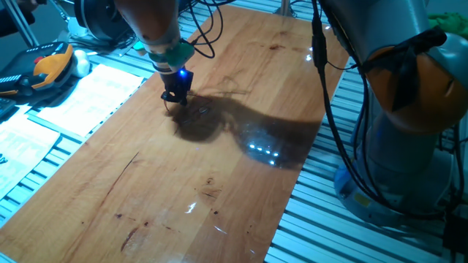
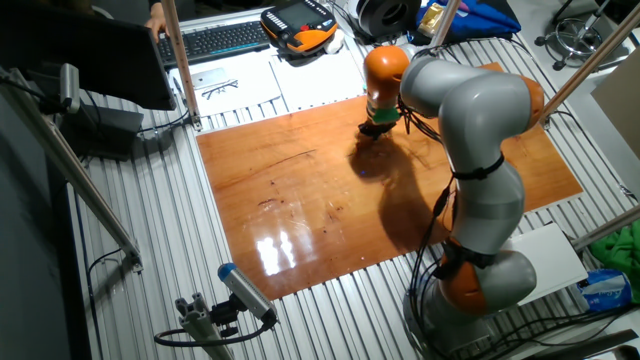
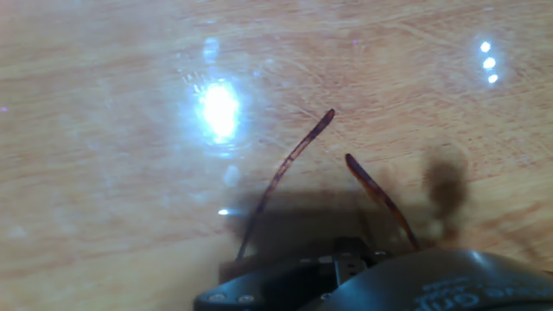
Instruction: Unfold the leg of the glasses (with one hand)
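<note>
While the gripper [image 1: 175, 98] is pressing low against the wooden table [image 1: 219, 146], the glasses [image 3: 328, 186] are lying right under it, both thin legs fanning outward; its fingers are closed.

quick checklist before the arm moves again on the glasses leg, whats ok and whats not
1. Tool low over the wooden table: ok.
2. Glasses in the hand view: ok, two thin reddish legs reach out from under the tool.
3. Legs apart, not crossed: ok, a gap shows between their tips.
4. Grip on the frame: cannot tell, the tool body hides the rims.
5. Leg fully unfolded: cannot tell, the hinges are hidden.
6. Table around the tool free of other items: ok in both fixed views.
</note>
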Motion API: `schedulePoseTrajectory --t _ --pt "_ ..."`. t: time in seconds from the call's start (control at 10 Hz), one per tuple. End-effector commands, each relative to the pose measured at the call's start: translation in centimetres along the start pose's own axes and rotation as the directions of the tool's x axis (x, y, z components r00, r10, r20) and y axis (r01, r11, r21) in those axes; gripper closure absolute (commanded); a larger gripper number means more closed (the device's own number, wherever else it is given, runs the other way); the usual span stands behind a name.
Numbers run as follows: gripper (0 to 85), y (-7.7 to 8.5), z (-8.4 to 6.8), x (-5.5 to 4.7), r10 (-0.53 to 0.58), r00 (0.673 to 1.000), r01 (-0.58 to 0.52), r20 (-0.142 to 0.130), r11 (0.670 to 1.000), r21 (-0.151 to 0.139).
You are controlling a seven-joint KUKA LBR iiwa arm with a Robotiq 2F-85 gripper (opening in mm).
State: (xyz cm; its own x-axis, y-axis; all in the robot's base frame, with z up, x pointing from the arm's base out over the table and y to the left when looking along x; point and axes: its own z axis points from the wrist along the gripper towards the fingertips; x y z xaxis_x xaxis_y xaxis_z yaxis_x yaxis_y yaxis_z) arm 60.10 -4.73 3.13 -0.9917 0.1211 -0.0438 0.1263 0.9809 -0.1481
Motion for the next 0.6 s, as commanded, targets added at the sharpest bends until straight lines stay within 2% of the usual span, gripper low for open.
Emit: schedulePoseTrajectory --t 0.0,0.5 --pt "85.0 -0.3 0.1 0.1 -0.006 1.000 0.006 0.004 1.000 0.003" --pt "85.0 -2.8 -0.1 1.3 -0.023 1.000 0.023 -0.001 1.000 0.006"
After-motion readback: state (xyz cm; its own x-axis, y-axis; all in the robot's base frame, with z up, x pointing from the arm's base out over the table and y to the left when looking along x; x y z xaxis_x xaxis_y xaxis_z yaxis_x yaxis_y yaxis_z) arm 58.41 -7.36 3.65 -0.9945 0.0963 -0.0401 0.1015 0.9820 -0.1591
